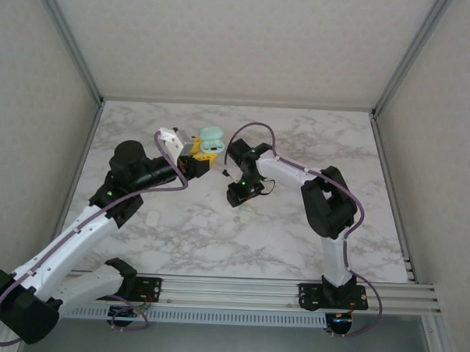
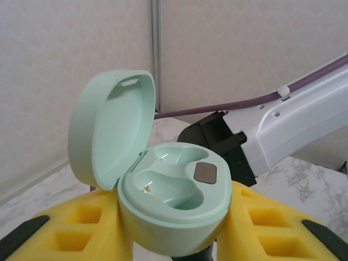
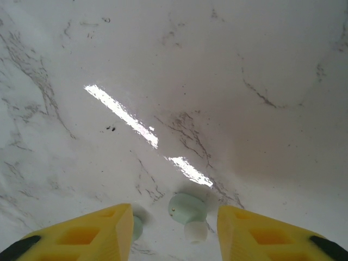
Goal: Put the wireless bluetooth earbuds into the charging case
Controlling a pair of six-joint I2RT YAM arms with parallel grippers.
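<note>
A small white rounded piece [image 1: 153, 218] lies alone on the table beside the left arm, too small to identify. Further right, the white-and-black right arm [image 2: 293, 117] and its purple cable [image 2: 228, 105] cross close behind the mint-green plastic clamshell charging case [image 2: 163, 185]. Nothing covers the case's two wells, both bare under the raised lid. The left gripper [image 1: 197, 157] is clamped on that case, with its yellow fingers [image 2: 81, 228] pressed against either side. The right gripper [image 3: 174, 217] points down with its fingers spread. A pale mint pebble-shaped earbud with a white tip [image 3: 187, 211] lies on the table in the gap, touching neither finger. A second mint earbud [image 3: 137, 227] shows half hidden behind one finger. The surface is a white marble-patterned tabletop [image 1: 216, 245] with grey veins and a glare streak. Pale textured walls [image 1: 225, 43] box it in, and an aluminium rail [image 1: 238, 285] runs along the near edge.
</note>
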